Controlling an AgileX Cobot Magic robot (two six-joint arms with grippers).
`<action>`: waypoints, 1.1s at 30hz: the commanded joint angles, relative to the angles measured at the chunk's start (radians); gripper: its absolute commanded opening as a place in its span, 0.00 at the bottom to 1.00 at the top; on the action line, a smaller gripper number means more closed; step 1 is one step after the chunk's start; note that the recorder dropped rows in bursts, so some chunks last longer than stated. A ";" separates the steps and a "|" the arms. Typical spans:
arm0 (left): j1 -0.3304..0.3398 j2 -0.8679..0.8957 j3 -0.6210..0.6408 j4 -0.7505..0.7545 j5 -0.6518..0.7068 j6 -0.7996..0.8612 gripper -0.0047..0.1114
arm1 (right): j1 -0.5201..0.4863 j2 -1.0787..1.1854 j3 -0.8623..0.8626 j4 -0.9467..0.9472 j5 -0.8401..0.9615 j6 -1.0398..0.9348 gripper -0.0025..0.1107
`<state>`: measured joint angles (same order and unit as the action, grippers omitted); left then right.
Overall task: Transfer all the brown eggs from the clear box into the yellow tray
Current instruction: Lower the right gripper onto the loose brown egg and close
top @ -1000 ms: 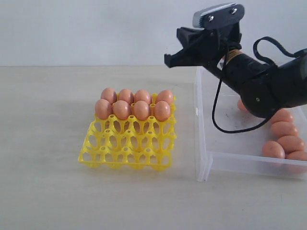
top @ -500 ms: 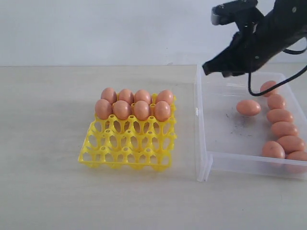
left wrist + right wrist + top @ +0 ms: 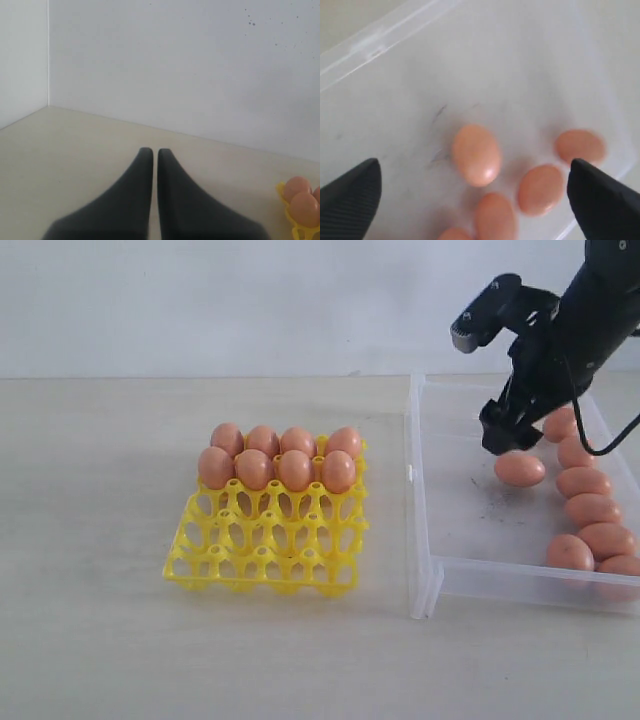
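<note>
1. Just lowered black right gripper, spread wide and empty, from upper centre to just above lone orange-brown egg at right; next pick likely.
2. Lower centre, bright yellow plastic grid tray: near rows bare, eight eggs in far rows.
3. Right, shallow clear plastic box: remaining eggs along right wall.
4. Black left gripper: pinched shut, empty.

soft, even, bright light leaves faint shadows under the yellow tray; the right wrist view is blurred, the left gripper out of focus.
</note>
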<state>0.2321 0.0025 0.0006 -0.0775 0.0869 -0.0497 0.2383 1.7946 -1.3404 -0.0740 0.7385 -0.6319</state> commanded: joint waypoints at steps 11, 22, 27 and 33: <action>0.002 -0.002 -0.001 -0.009 -0.008 -0.009 0.07 | -0.009 0.111 -0.009 -0.135 0.090 -0.302 0.84; 0.002 -0.002 -0.001 -0.009 -0.011 -0.009 0.07 | -0.009 0.172 -0.009 -0.106 0.020 -0.309 0.84; 0.002 -0.002 -0.001 -0.009 -0.011 -0.009 0.07 | -0.009 0.193 -0.009 -0.111 -0.026 -0.309 0.84; 0.002 -0.002 -0.001 -0.009 -0.011 -0.009 0.07 | -0.009 0.221 -0.009 -0.120 -0.102 -0.309 0.84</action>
<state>0.2321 0.0025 0.0006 -0.0775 0.0869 -0.0497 0.2359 2.0106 -1.3442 -0.1915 0.6796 -0.9344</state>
